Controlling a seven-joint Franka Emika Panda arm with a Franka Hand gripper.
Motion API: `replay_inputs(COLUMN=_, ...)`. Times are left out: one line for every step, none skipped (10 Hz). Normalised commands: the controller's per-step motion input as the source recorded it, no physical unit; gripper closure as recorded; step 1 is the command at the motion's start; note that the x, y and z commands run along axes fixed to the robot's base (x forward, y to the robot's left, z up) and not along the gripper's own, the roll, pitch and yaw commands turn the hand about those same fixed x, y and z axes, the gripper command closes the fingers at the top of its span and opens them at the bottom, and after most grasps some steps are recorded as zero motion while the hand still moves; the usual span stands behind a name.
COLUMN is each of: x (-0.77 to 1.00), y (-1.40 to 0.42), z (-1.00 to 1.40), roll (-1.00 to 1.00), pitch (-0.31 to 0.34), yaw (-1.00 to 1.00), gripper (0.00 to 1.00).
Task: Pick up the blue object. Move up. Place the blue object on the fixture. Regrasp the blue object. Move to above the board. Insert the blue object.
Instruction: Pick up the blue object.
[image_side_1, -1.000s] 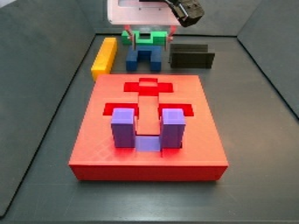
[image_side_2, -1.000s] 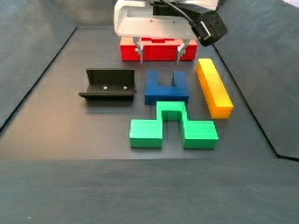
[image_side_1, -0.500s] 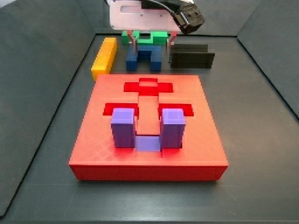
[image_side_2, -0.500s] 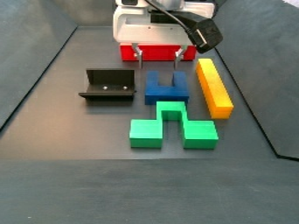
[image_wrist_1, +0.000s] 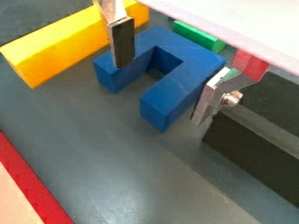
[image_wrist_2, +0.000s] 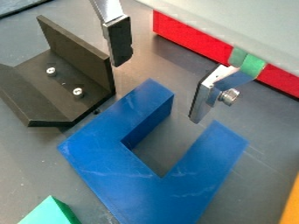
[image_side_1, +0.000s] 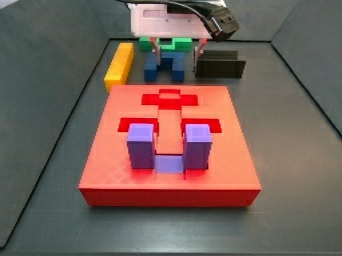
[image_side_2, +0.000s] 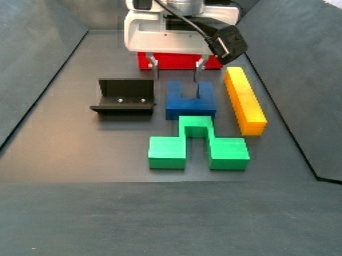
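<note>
The blue object (image_side_2: 190, 98) is a dark blue U-shaped block lying flat on the floor; it also shows in a side view (image_side_1: 164, 66) and in both wrist views (image_wrist_1: 158, 74) (image_wrist_2: 152, 153). My gripper (image_side_2: 179, 66) hangs open just over it, also seen in a side view (image_side_1: 178, 42). In a wrist view the gripper (image_wrist_1: 163, 68) has its fingers apart above the block, not closed on it. The black fixture (image_side_2: 123, 97) (image_wrist_2: 52, 79) stands beside the block. The red board (image_side_1: 167, 150) lies flat beyond it.
A yellow bar (image_side_2: 245, 98) lies on the blue block's other side. A green block (image_side_2: 197, 143) lies just next to the blue one. A lighter purple U-shaped block (image_side_1: 167, 148) sits in the board's recess. Dark walls enclose the floor.
My gripper has come down toward the blue block, still open. The blocks have not moved.
</note>
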Motion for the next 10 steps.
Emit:
replay_inputs(x=0.09, y=-0.01, z=-0.15, roll=0.07, pitch=0.0, yaw=0.02, gripper=0.0)
replay_inputs(x=0.03, y=-0.01, z=-0.17, roll=0.07, pitch=0.0, yaw=0.0, gripper=0.0)
replay_inputs(x=0.0, y=0.0, z=-0.16, roll=0.07, pitch=0.0, yaw=0.0, gripper=0.0)
replay_inputs(x=0.0, y=0.0, z=-0.15, roll=0.04, pitch=0.0, yaw=0.0, gripper=0.0)
replay_inputs(x=0.0, y=0.0, z=-0.14, roll=0.03, pitch=0.0, yaw=0.0, gripper=0.0)
replay_inputs(x=-0.01, y=0.0, z=-0.11, roll=0.03, pitch=-0.003, yaw=0.0, gripper=0.0)
replay_inputs(x=-0.01, y=0.0, z=-0.09, roll=0.03, pitch=0.0, yaw=0.0, gripper=0.0)
replay_inputs(x=-0.03, y=0.0, z=-0.08, roll=0.03, pitch=0.0, yaw=0.0, gripper=0.0)
replay_inputs(x=-0.11, y=0.0, z=-0.09, roll=0.02, pitch=-0.003, yaw=-0.01, gripper=0.0)
replay_inputs(x=-0.27, y=0.0, z=-0.1, roll=0.03, pitch=-0.024, yaw=-0.08, gripper=0.0)
